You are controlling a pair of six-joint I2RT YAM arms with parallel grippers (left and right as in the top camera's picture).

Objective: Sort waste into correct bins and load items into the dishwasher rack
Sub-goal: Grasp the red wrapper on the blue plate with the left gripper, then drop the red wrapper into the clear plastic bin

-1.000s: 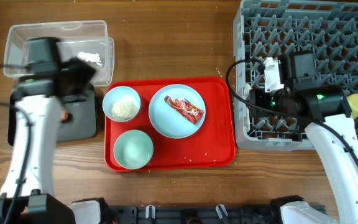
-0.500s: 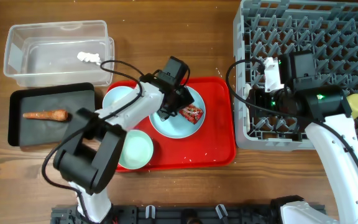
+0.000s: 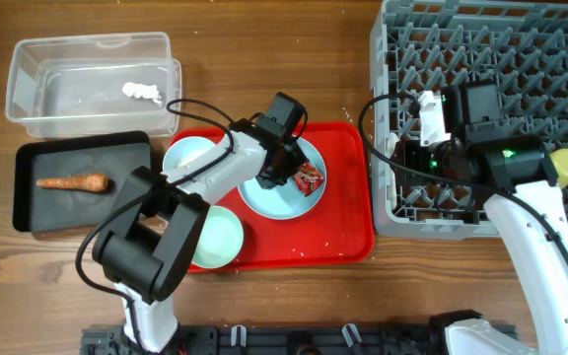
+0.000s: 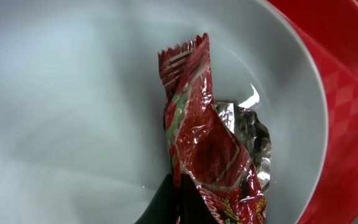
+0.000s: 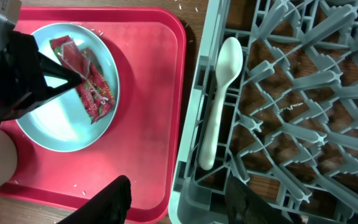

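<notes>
- Right, we've got the left gripper (image 3: 290, 176) down on the light blue plate (image 3: 274, 202), pinched tight on the red snack wrapper (image 4: 204, 149).
- We see the wrapper at the plate's 3 o'clock side from overhead, creased, with silver foil showing beside it in the left wrist view.
- The plate sits on the red tray (image 3: 343, 227), toward its 1 o'clock; the mint-green bowl (image 3: 223, 237) is at the tray's 7 o'clock.
- Over at 3 o'clock, the right gripper (image 5: 179, 190) hangs above the dishwasher rack (image 3: 521, 59), at its tray-side edge, fingers part open and holding nothing.
- We spot the white spoon (image 5: 219, 99) lying in that edge row, and the yellow cup (image 3: 566, 163) at the rack's 4 o'clock.
- At 9 o'clock the carrot stick (image 3: 72, 181) lies in the black tray (image 3: 28, 212); at 10 o'clock the white scrap (image 3: 141, 92) rests in the clear tub (image 3: 28, 59).
</notes>
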